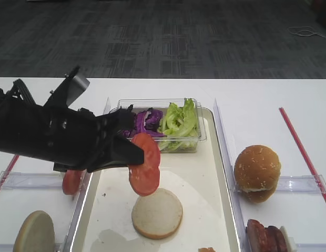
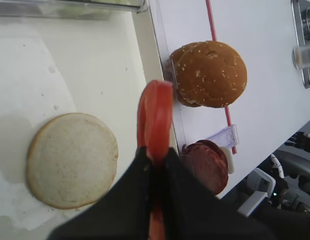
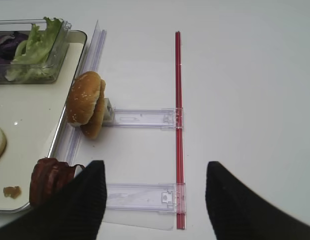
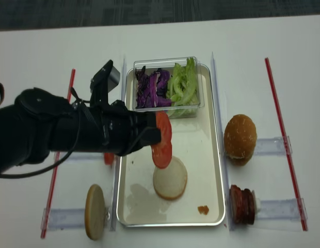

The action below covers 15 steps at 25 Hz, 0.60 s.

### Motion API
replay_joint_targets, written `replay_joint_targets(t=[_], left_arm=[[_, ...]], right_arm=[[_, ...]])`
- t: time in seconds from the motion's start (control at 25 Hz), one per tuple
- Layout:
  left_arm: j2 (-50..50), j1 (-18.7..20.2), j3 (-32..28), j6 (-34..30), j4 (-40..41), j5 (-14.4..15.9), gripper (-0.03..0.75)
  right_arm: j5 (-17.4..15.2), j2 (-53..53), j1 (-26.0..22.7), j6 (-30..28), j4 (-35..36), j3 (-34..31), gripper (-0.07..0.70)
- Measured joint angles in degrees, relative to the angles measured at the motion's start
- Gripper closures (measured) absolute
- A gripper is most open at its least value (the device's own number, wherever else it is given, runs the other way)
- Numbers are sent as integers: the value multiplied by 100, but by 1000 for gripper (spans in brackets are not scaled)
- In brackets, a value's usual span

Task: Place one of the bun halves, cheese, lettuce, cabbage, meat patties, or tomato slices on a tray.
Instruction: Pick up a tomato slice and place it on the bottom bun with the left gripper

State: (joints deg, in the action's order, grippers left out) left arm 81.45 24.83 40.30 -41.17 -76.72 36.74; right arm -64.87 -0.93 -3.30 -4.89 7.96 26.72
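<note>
From the exterior high view you see no readable writing; your left gripper [image 1: 135, 157] has its jaws clamped on two overlapping tomato slices [image 1: 144, 164], held on edge above the tray [image 1: 218, 173], just over the single cut-face-up bun half [image 1: 157, 213]. A clear box [image 1: 197, 137] of cabbage [image 1: 147, 122] and lettuce [image 1: 179, 121] sits at the tray's far end. In the right wrist view your right gripper [image 3: 155, 200] has its jaws spread wide, holding nothing, over the worktop [image 3: 245, 100] right of the tray; a red strip [image 3: 178, 125] lies between. In the left wrist view, two stacked buns [image 2: 209, 74] and meat patties [image 2: 207, 165] stand beyond the tray's rim. The realsense view shows another bun half [image 4: 95, 211] left of the tray.
</note>
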Motion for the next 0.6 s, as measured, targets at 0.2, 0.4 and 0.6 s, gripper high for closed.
replay_joint_targets(t=[0.2, 0.4, 0.6], left_arm=[[25, 0, -392, -591, -677, -68, 704], [114, -3, -497, -1085, -1197, -54, 704], [648, -3, -497, -1466, -1459, 295, 704]], right_arm=[[0, 0, 0, 0, 0, 0, 179], [0, 0, 0, 0, 0, 0, 179], [0, 0, 0, 0, 0, 0, 179]])
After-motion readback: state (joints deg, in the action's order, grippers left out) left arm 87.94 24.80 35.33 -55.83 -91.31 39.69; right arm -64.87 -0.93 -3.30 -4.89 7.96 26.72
